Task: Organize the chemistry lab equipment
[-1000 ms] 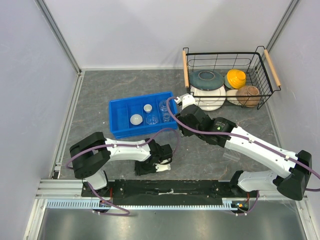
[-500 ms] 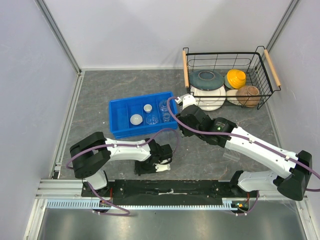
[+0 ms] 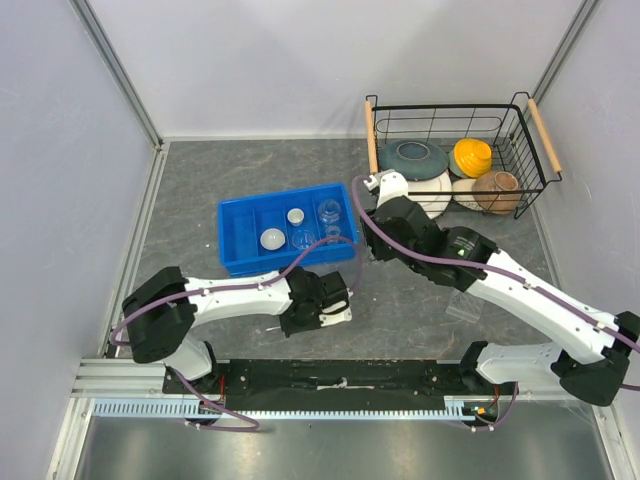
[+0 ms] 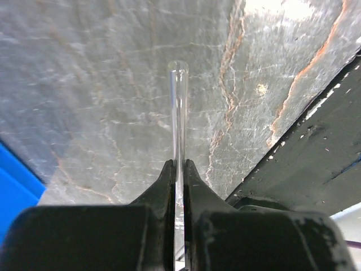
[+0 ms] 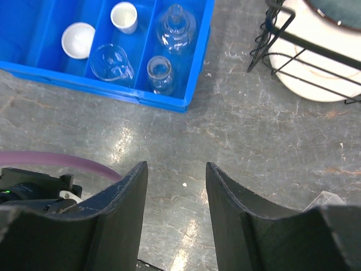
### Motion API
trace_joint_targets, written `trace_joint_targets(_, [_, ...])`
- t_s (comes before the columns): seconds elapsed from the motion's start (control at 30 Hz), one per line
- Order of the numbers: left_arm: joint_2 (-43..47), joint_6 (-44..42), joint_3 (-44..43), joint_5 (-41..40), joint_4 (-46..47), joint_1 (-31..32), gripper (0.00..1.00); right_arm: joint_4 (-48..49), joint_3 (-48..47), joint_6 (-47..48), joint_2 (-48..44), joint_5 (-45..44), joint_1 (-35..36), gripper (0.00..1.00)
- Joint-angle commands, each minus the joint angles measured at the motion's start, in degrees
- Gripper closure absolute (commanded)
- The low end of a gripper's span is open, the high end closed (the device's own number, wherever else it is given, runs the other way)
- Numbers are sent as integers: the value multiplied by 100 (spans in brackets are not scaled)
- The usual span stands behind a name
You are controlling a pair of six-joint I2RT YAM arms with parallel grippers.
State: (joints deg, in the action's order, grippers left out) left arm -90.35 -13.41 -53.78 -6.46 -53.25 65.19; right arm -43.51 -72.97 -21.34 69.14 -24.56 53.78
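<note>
The left gripper (image 4: 178, 167) is clenched on a slim clear tube (image 4: 179, 107), pinched at its near end, the rest pointing away over the grey marbled table (image 4: 84, 84) close to the front edge. Whether the tube touches the surface cannot be told. The right gripper (image 5: 176, 169) hangs released, jaws apart and holding nothing, above bare table just beside the blue tray (image 5: 169, 104). In the tray's compartments sit a white round dish (image 5: 78, 40), a tiny white cup (image 5: 124, 17) and clear glass beakers (image 5: 110, 61) — all upright. A wire basket (image 3: 520, 110) of ceramic bowls (image 3: 412, 158) stands at the far right.
</note>
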Motion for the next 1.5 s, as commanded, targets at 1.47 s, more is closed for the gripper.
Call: trace_joint_targets(1.47, [-1187, 1552, -3710, 1130, -291, -5235, 98, -282, -473, -116, -709, -744, 317, 52])
